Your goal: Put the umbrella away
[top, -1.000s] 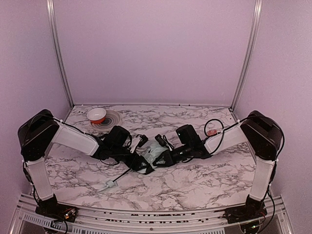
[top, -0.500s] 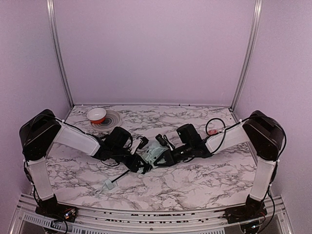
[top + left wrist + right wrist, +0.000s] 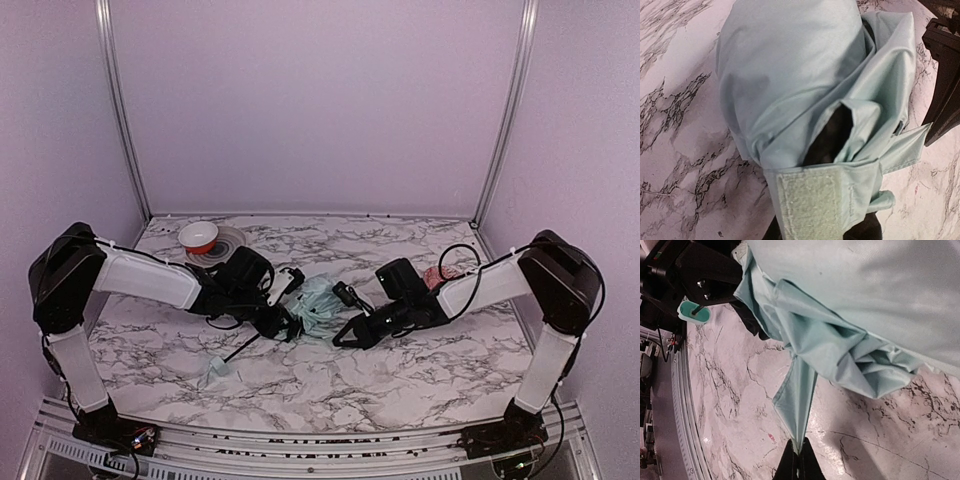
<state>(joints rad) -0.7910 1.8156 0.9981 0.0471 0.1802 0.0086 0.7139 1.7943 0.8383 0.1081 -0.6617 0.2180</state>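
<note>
Nearest me lies the handle (image 3: 214,366). Beyond it, my right gripper (image 3: 798,456) pinches a limp corner of the umbrella (image 3: 318,300), which is bunched between both grippers. Whether the left gripper (image 3: 287,324) is clamped, I cannot tell. The fabric looks light, floppy and slippery, so I'd hold the stiff shaft (image 3: 245,348).

Both arms reach low and inward from their bases, with elbows bent and forearms almost level, so the wrists point toward each other. The left hand (image 3: 284,322) is at the umbrella (image 3: 318,303), whose fabric hides most of its fingers. The right hand (image 3: 799,447), a little way off the left hand's tip, has its jaws closed and pinches a corner of the fabric.
</note>
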